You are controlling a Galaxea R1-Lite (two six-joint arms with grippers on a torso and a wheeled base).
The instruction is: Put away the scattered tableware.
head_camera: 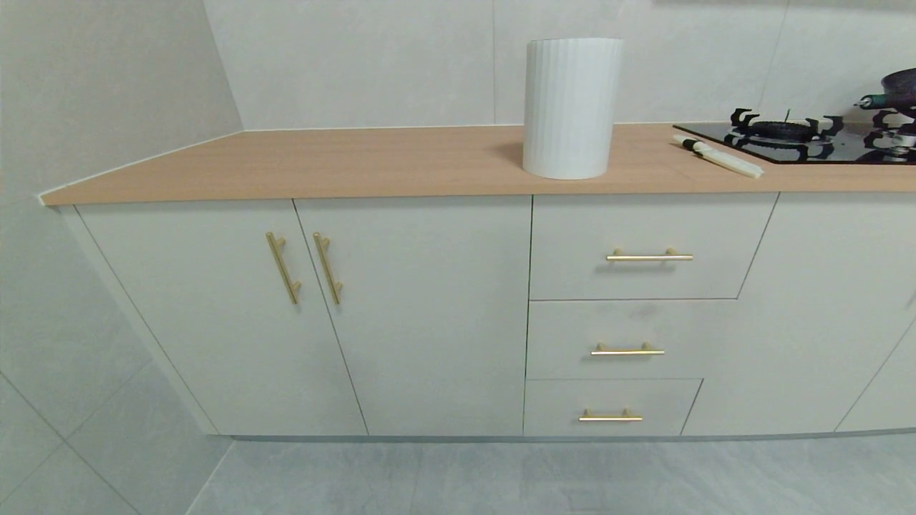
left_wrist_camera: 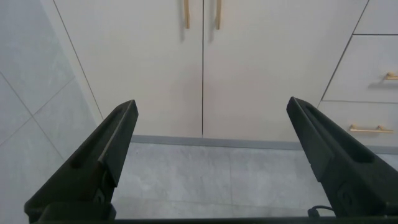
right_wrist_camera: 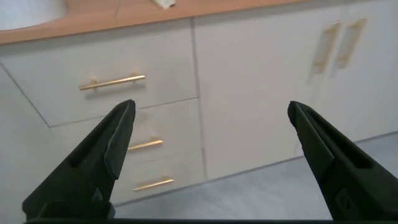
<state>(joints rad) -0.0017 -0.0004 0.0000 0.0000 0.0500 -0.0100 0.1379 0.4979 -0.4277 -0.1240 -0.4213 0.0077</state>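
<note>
A white ribbed cylinder holder point(head_camera: 571, 107) stands upright on the wooden countertop point(head_camera: 343, 161). To its right a cream-handled utensil point(head_camera: 718, 156) with a dark end lies on the counter beside the hob. My left gripper point(left_wrist_camera: 211, 115) is open and holds nothing; it hangs low above the floor, facing the double cabinet doors point(left_wrist_camera: 202, 62). My right gripper point(right_wrist_camera: 208, 118) is open and holds nothing; it faces the drawer stack point(right_wrist_camera: 118, 118), with the counter edge and the holder's base point(right_wrist_camera: 25, 12) beyond.
A black gas hob point(head_camera: 809, 139) with a pan sits at the counter's right end. Below are two cabinet doors with gold handles point(head_camera: 304, 266) and three drawers point(head_camera: 637, 254). A wall closes off the left; grey tiled floor point(head_camera: 501, 476) lies in front.
</note>
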